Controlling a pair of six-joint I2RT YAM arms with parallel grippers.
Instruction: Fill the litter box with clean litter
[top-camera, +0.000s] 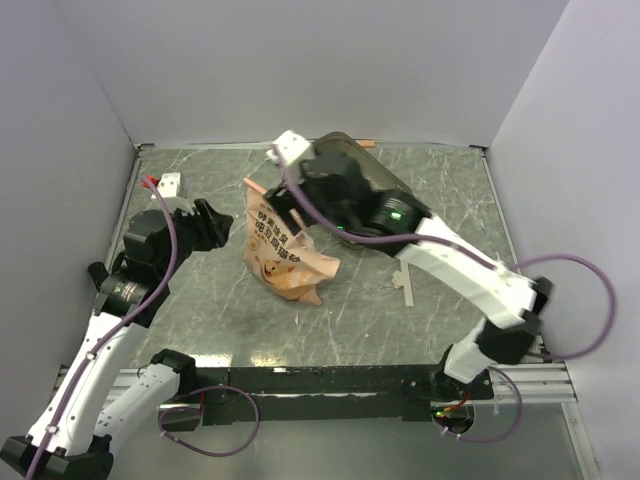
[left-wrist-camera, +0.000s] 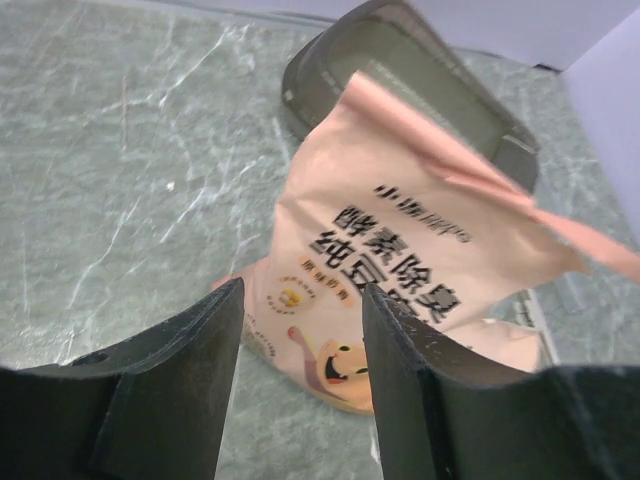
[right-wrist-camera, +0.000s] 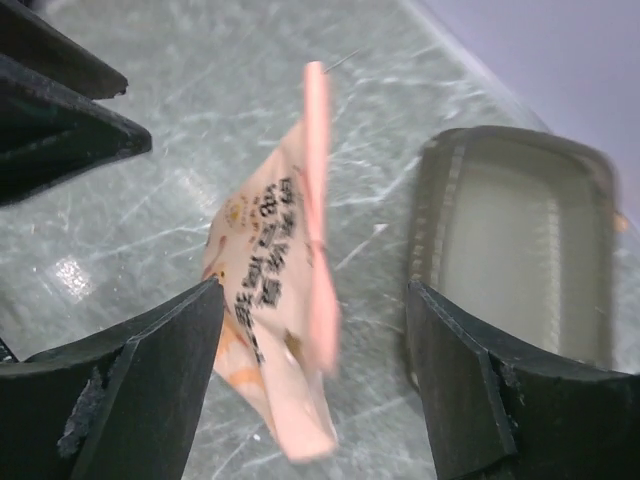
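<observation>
Position of items: the box (top-camera: 372, 168) is sitting at the far centre of the table (top-camera: 220, 310), close to the back wall. The right arm is passing over it and hiding part of it in the top view. The right wrist view is showing its inside as a pale, flat surface (right-wrist-camera: 520, 230). Whether that is litter or the table seen through the plastic cannot be told.

The bag (top-camera: 283, 255) is standing near the middle of the table, leaning, with its printed face towards the left arm. It is just in front and to the left of the box, and whether the two are touching cannot be told. Its top edge is showing blurred in the right wrist view (right-wrist-camera: 262, 280).

Left gripper (left-wrist-camera: 302, 290): released, jaws spread, hovering to the left of the bag and pointing at it. The bag (left-wrist-camera: 400, 250) is lying beyond the fingertips, apart from them, with the box (left-wrist-camera: 440, 90) behind it.

Right gripper (right-wrist-camera: 315, 292): released, jaws wide apart, hanging above the bag. The pink top edge is appearing between the fingers, with a clear gap on each side. The box is showing beyond the finger on the right of that view.

A small white strip (top-camera: 405, 284) is lying on the table to the right of the bag.
</observation>
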